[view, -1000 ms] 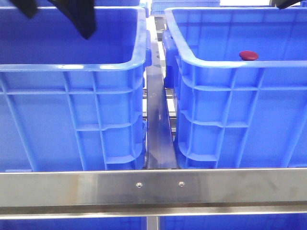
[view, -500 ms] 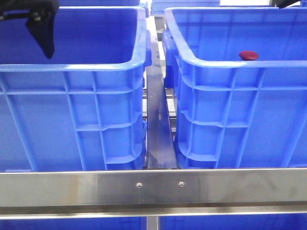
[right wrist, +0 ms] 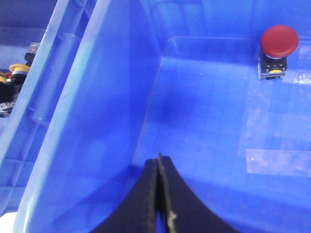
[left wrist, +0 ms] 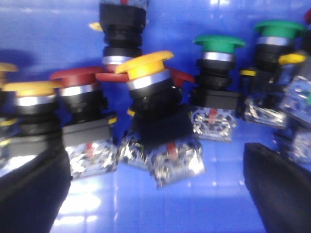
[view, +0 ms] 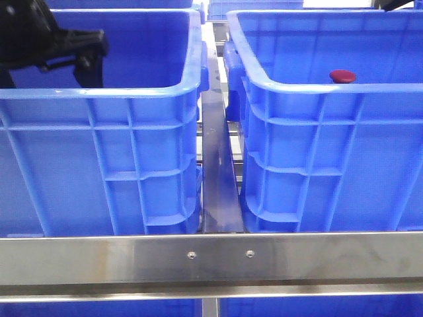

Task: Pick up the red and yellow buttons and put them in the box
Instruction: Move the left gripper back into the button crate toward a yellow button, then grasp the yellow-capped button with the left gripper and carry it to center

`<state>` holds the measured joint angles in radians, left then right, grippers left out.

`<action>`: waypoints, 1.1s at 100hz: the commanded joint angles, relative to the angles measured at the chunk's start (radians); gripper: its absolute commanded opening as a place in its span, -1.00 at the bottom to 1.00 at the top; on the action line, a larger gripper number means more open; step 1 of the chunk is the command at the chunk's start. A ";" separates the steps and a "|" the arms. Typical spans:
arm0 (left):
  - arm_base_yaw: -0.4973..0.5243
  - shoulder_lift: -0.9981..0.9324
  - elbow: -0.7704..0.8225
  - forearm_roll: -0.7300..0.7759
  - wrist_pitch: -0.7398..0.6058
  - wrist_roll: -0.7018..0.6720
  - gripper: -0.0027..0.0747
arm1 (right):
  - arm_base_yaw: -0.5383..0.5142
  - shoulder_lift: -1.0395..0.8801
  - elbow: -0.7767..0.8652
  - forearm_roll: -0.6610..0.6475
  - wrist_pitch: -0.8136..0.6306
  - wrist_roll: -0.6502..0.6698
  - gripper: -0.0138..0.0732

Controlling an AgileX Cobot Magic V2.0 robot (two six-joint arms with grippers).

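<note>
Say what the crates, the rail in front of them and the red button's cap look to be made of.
Blue crates: moulded plastic, judging by the ribbed walls and soft sheen. Front rail: brushed metal, likely steel or aluminium, grey with fine streaks and two screws. Red button: cap looks like smooth plastic, evenly coloured and domed.

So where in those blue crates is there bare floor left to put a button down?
The right crate has the room: its floor is bare apart from one red button by a far wall. The floor under the left gripper is crowded with red, yellow and green buttons; only a small patch nearest the gripper is bare.

support: steel frame (view: pixel 211 261) | on it: two blue crates (view: pixel 99 152), apparently side by side
</note>
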<state>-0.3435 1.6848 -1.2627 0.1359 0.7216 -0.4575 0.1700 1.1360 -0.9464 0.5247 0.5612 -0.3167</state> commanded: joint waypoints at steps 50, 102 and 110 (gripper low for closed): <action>0.003 0.049 -0.042 0.002 -0.103 0.006 0.66 | 0.000 -0.025 -0.026 0.015 -0.054 -0.012 -0.83; -0.004 -0.022 -0.042 -0.003 -0.068 0.111 -0.87 | 0.000 -0.025 -0.026 0.015 -0.055 -0.012 -0.83; -0.016 -0.072 -0.042 -0.007 -0.037 0.202 -0.87 | 0.000 -0.025 -0.026 0.015 -0.057 -0.012 -0.83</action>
<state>-0.3455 1.7160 -1.2734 0.1355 0.6951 -0.3369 0.1700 1.1360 -0.9464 0.5247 0.5603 -0.3167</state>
